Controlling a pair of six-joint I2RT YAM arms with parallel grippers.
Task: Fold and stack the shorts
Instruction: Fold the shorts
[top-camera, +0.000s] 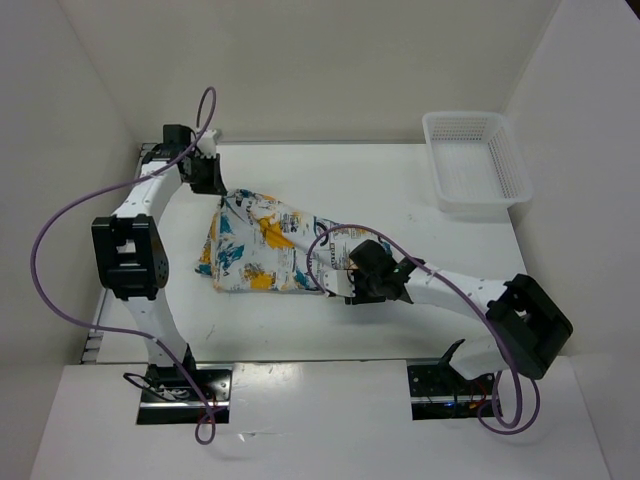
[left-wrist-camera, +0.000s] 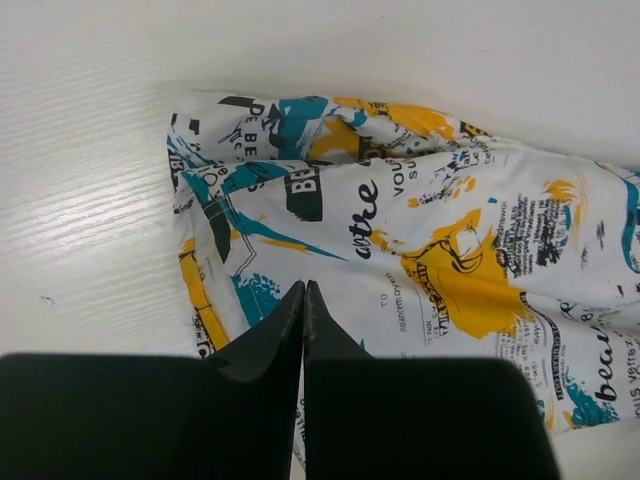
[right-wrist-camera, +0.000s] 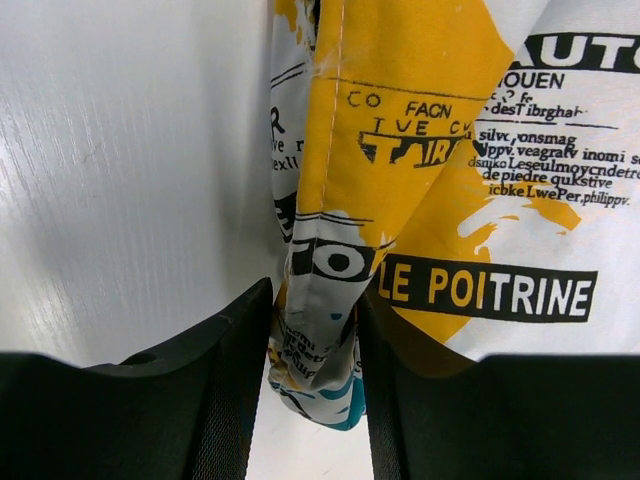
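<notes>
One pair of shorts (top-camera: 255, 250) outside mesh basket (top-camera: 470, 200), left jaws clenched, right jaws grasping its fold

We look down with the top camera from high above the near edge of the table (top-camera: 400, 190), facing the back wall (top-camera: 320, 60) and far enough off to take in the whole surface out to the basket (top-camera: 440, 165). Our left wrist camera peers along the left gripper (left-wrist-camera: 303, 290) (its dark jaws fill the bottom edge) close over one end of the shorts (left-wrist-camera: 420, 230), while the right wrist camera sits closer still behind the right gripper (right-wrist-camera: 315, 300). All three views share that printed cloth.
</notes>
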